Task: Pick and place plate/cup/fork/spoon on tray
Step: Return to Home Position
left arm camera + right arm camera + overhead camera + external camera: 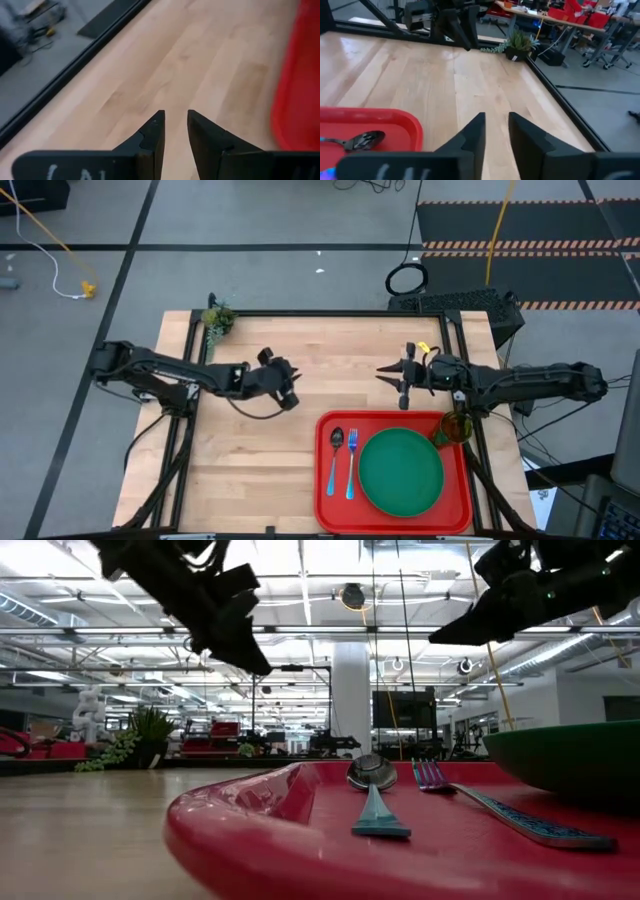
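I read no labels; only my high view shows the cup (455,427) on the tray (325,480). Both grippers' jaws sit slightly apart, empty.

You get bright, even light from overhead, so the desk (300,390) carries only soft, faint shadows under the arms. At table height the ceiling strip lights blow out to white, and both arms read as dark silhouettes against them. The tray (250,830) rim nearest that camera is soft, with a pale sheen. In the left wrist view the tray (300,90) edge is blurred.
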You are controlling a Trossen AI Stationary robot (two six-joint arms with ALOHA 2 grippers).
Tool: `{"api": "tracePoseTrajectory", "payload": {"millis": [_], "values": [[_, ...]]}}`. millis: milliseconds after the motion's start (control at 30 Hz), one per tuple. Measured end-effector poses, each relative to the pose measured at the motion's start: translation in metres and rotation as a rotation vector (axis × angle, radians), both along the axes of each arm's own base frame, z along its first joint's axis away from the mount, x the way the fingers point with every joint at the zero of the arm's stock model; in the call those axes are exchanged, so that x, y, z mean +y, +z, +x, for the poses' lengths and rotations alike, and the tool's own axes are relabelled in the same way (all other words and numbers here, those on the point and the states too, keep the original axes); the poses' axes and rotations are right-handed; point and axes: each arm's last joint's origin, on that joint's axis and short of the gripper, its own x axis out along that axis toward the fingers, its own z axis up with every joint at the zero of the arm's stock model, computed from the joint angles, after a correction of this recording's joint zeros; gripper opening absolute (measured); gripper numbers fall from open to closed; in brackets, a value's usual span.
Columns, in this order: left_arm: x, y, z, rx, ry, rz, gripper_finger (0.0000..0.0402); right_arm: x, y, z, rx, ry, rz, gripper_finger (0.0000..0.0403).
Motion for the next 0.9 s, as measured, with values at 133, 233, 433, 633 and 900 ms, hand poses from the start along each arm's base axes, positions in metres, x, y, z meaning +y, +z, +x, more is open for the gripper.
{"api": "tracePoseTrajectory", "payload": {"millis": [133, 233, 433, 633, 900], "values": [[0.003, -0.007, -0.014, -0.055, -0.097, 0.015, 0.0085, 0.000, -0.007, -0.004, 0.010, 0.001, -0.004, 0.0040], [0.008, -0.015, -0.025, -0.097, -0.147, 0.016, 0.0085, 0.001, -0.013, -0.008, 0.013, -0.003, 0.012, 0.0017], [0.012, -0.031, -0.048, -0.137, -0.142, 0.003, 0.0085, 0.002, -0.031, -0.020, 0.026, -0.013, 0.060, 0.0003], [0.009, -0.040, -0.072, -0.195, -0.170, -0.002, 0.0085, 0.003, -0.037, -0.030, -0.013, -0.019, 0.074, 0.0001], [0.008, -0.044, -0.102, -0.279, -0.157, -0.015, 0.0085, 0.011, -0.033, -0.035, -0.058, 0.086, 0.179, 0.0000]]}}
